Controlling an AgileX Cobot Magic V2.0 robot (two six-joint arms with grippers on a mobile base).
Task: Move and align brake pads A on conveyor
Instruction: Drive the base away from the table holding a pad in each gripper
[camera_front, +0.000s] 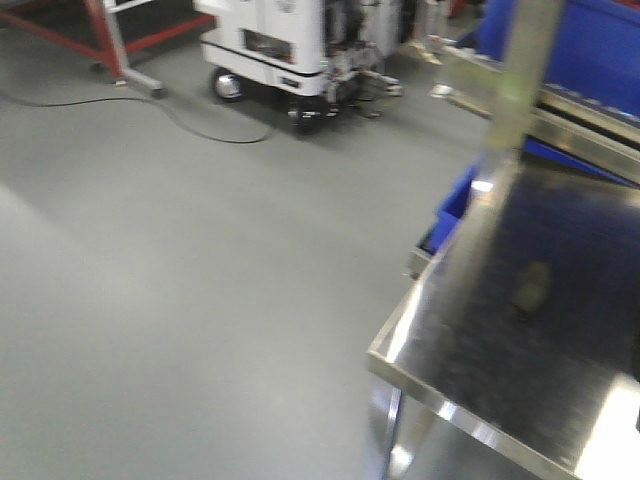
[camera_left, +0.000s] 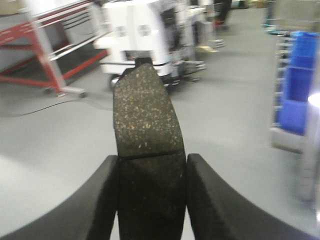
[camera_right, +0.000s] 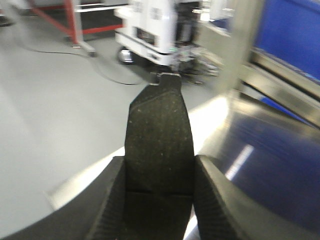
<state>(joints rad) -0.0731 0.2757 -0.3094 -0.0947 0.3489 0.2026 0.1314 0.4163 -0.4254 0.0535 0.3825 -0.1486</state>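
Brake pad (camera_left: 145, 110) clamped in left gripper (camera_left: 152, 159), second brake pad (camera_right: 159, 120) clamped in right gripper (camera_right: 160, 160), both jutting past fingertips

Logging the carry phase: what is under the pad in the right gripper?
Below the brake pad in the right gripper: grey floor and the edge of the shiny steel table. Whatever lies directly behind the pad is covered.

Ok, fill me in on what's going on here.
The robot holds two brake pads. The left fingers are shut on one brake pad above the grey floor; the right fingers are shut on a second brake pad near the edge of the steel table. The conveyor is not in view, so neither pad is placed yet.
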